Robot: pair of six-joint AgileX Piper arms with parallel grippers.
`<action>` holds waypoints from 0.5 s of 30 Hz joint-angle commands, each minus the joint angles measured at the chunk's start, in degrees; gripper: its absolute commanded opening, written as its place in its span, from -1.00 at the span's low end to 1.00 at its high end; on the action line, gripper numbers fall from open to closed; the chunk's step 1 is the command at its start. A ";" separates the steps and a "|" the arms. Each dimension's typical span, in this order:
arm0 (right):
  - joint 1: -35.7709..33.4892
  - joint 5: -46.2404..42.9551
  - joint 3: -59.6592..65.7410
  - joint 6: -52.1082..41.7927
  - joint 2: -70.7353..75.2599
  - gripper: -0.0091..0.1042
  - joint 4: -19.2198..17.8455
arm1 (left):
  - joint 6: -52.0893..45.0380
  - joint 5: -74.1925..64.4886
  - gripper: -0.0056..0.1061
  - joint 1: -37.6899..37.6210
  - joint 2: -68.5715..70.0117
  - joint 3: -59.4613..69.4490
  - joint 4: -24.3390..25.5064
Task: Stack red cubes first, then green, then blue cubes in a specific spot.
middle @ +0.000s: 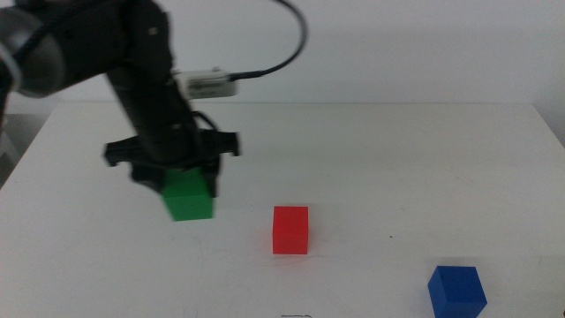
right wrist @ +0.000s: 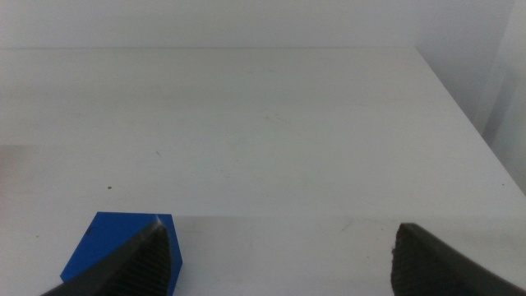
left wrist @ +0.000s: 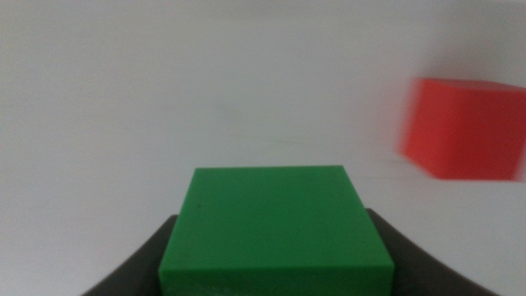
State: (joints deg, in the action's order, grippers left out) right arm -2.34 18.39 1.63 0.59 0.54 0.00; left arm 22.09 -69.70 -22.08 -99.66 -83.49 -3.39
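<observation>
We have the green cube [middle: 189, 196] clamped between the dark jaws of the left gripper [middle: 177, 177]; in the left wrist view the jaws press on both of its sides, and it fills the space between them. In the middle view the cube sits at the tip of the arm that comes in from the left, and it hangs well above the white table [middle: 397, 159].

The relation that matters for us is this: the red cube [middle: 290, 230] lies at about four o'clock from the held green cube in the middle view, near it but clearly apart, with bare table between them. Nothing is stacked on it yet. We judge that the green cube must travel that way and come down squarely on the red cube's top face. Both cubes look roughly square to the view, so little turning seems needed.

The blue cube [middle: 457, 290] stands well off at four o'clock from the red one, near the bottom edge. The right gripper [right wrist: 279, 255] waits beside it with jaws spread wide and holding nothing; one jaw covers part of the cube in the right wrist view. The red cube is blurred in the left wrist view.
</observation>
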 commanded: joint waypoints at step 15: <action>0.29 -4.09 -1.02 -0.59 1.31 0.58 -0.54 | 9.92 -5.90 -0.93 -14.81 -11.87 -18.94 1.29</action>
State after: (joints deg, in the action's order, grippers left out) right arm -2.34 18.39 1.63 0.59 0.54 0.00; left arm 31.27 -70.22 -36.45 -114.11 -99.97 -2.26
